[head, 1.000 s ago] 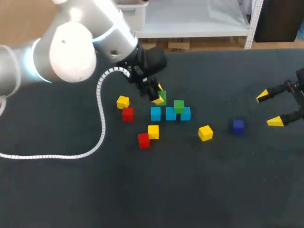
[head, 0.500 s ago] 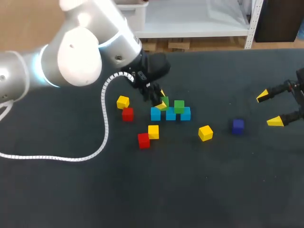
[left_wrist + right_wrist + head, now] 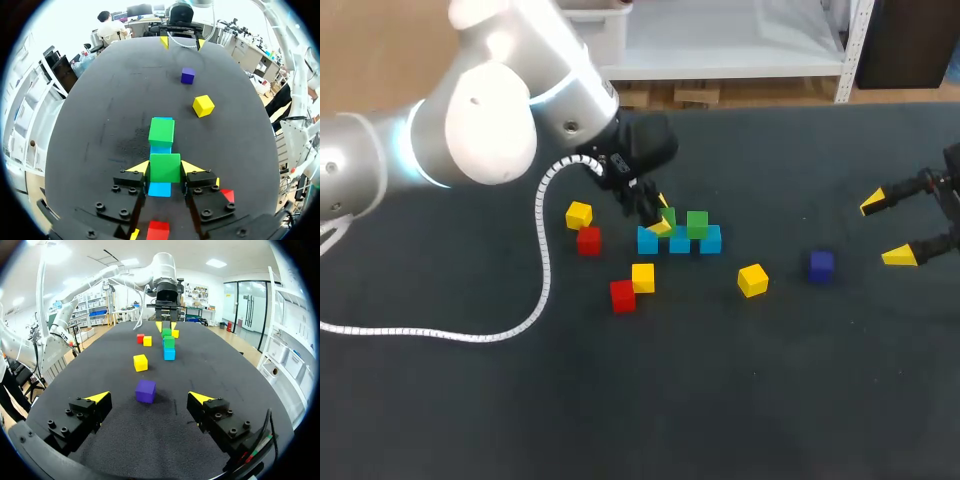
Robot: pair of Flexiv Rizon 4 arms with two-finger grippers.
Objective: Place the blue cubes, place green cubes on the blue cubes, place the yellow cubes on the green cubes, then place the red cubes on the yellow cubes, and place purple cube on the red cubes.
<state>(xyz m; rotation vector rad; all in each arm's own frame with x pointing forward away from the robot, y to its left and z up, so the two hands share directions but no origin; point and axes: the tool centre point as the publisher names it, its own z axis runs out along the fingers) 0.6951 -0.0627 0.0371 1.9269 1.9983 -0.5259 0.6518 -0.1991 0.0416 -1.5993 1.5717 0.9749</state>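
Left claw: the left claw (image 3: 165, 168) pinches a small green cube (image 3: 165, 164), one yellow tip pressed to each of two opposite sides.
Held cube's place: over the end of the row of three light-blue cubes (image 3: 679, 241) nearest the left arm. In the left wrist view a strip of blue shows just under it on the wrist side. Whether it rests on the blue or hangs a little above, I cannot tell.
Deciding relation: the blue row runs straight out ahead of the left claw, in line with its fingers, which grip across the row. A second green cube (image 3: 161, 131) already sits on the row further ahead, with a strip of blue showing between the two greens. The held cube's seat is therefore judged to lie directly beneath it, not to either side.
Next move calls for: probably a straight settle and a clean spreading of the fingers, with no sideways shift.
Right claw: the right claw (image 3: 885, 230) is spread wide and holds nothing, at the right edge of the dark worktop (image 3: 720, 390), well apart from the row.
Nearer arm: the left, by far. The dark purple cube (image 3: 821, 264) lies nearest the right one.
Loose pieces: three yellow cubes (image 3: 753, 280) and two red cubes (image 3: 622, 295) lie around the row, on the worktop.
Risk: fingers brushing the blue below on release could nudge the row.
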